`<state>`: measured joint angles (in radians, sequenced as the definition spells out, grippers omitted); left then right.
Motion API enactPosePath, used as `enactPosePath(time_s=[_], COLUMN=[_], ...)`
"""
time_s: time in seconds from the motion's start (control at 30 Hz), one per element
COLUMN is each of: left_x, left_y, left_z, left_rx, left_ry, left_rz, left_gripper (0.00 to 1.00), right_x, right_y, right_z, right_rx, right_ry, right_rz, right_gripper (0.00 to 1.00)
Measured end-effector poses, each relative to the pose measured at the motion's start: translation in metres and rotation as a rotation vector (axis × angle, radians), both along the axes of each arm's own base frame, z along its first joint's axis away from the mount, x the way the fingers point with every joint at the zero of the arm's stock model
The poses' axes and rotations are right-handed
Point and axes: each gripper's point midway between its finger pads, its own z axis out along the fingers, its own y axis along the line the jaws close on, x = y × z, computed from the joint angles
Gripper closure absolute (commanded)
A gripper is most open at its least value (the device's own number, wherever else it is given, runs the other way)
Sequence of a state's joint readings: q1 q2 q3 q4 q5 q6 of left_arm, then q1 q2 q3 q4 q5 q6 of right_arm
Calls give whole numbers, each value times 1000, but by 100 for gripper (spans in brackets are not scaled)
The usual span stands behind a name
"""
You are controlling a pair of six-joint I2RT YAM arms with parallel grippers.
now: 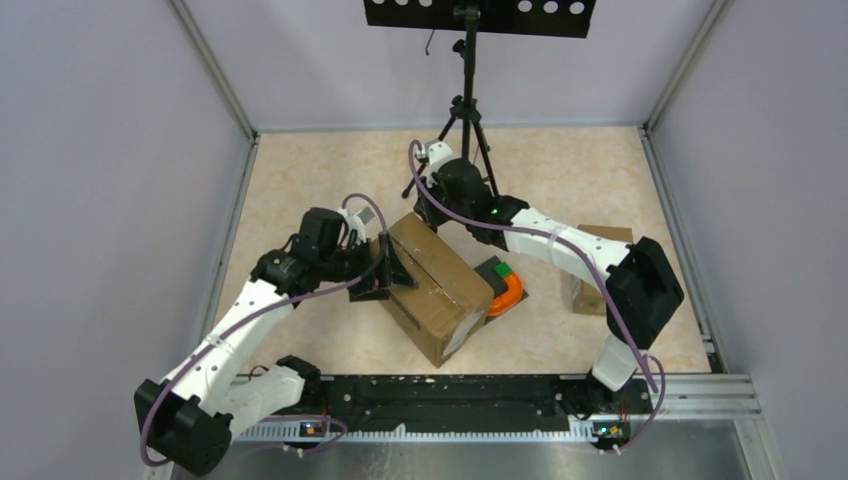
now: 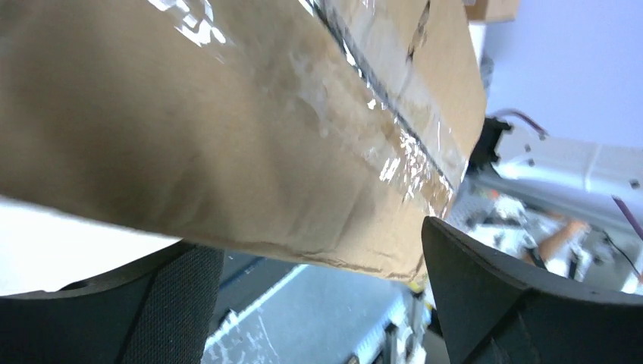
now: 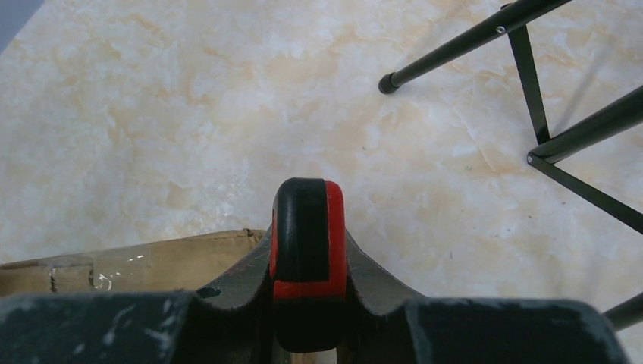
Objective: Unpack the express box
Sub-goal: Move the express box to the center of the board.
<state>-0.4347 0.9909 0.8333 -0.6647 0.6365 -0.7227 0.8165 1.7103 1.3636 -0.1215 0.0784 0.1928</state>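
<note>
Left gripper (image 2: pixel 303 250) gapes beside box (image 1: pixel 435 280) (taped seam); right gripper (image 3: pixel 307 262) pinches red-black tool (image 3: pixel 303 220).

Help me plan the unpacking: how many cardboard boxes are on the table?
2. A large taped box sits mid-table; a smaller box lies to its right, partly hidden behind the right arm. More could be hidden.

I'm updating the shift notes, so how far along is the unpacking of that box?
Barely begun. Done: nothing yet; the box is shut, with tape lying along the seam. In hand: the right claw grips a red and black tool by the box's far end, while the left claw stands open at its side. Left: cutting the tape, opening the flaps, taking things out.
</note>
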Motion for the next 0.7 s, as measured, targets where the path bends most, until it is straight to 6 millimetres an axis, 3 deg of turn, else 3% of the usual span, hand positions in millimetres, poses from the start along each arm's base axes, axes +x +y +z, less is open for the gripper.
enactPosePath(time_s=[0.17, 0.37, 0.5, 0.7], left_x=[22, 42, 67, 99], left_y=[27, 67, 88, 105], left_z=[15, 35, 48, 31], left_rx=[163, 358, 458, 459], left_ry=[-122, -242, -317, -282], left_rz=[128, 271, 351, 391], left_gripper=[2, 2, 5, 11], right_x=[0, 2, 4, -3], right_y=[-8, -25, -36, -57], right_z=[1, 22, 45, 94], right_rx=[-41, -59, -52, 9], right_ry=[-20, -67, -112, -190], right_rz=[-5, -62, -108, -164], right_gripper=[100, 100, 100, 100])
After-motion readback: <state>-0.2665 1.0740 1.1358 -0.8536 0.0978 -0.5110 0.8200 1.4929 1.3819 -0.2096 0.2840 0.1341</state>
